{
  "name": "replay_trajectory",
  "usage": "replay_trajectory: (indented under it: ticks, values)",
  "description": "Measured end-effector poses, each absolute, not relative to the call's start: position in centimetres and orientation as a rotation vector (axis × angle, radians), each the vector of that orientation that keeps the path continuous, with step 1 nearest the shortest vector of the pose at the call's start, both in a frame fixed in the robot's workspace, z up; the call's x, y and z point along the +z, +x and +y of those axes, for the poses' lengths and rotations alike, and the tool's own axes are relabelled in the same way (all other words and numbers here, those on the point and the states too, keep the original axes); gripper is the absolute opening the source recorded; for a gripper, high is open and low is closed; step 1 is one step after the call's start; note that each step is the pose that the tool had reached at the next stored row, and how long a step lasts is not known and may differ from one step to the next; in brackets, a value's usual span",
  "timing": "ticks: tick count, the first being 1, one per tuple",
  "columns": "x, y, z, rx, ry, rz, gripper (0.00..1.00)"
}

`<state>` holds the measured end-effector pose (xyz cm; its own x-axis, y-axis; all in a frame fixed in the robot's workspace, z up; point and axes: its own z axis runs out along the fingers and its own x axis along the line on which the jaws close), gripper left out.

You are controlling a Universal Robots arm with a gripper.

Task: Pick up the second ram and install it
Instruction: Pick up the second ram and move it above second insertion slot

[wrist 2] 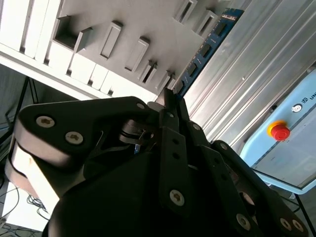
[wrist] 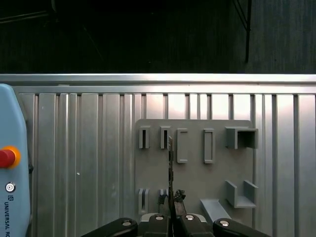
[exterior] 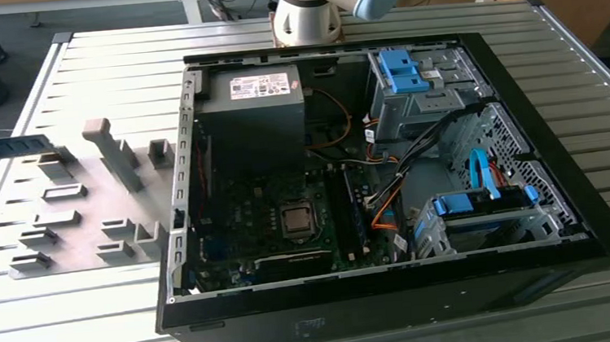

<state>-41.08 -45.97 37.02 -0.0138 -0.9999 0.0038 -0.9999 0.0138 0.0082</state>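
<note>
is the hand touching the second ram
Touching. In the second wrist view the hand is clamped on the near end of the second ram.

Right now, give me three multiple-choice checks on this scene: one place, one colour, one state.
1. Where is the ram?
A) in a holder block
B) in the gripper
C) flat on the table

2. Pendant button colour?
A) green
B) blue
C) red

3. Case side?
A) open
B) closed
C) taped over

B: in the second wrist view the gripper is shut on the ram.
C: the pendant button is plainly red.
A: the motherboard lies exposed in the exterior view.
</note>
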Motion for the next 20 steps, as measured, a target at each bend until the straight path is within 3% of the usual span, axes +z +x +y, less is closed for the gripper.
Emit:
replay_trajectory:
  ticks: [20]
  values:
    - [38.5, -41.1, -46.0, -0.005, 2.2, -2.231, 0.15]
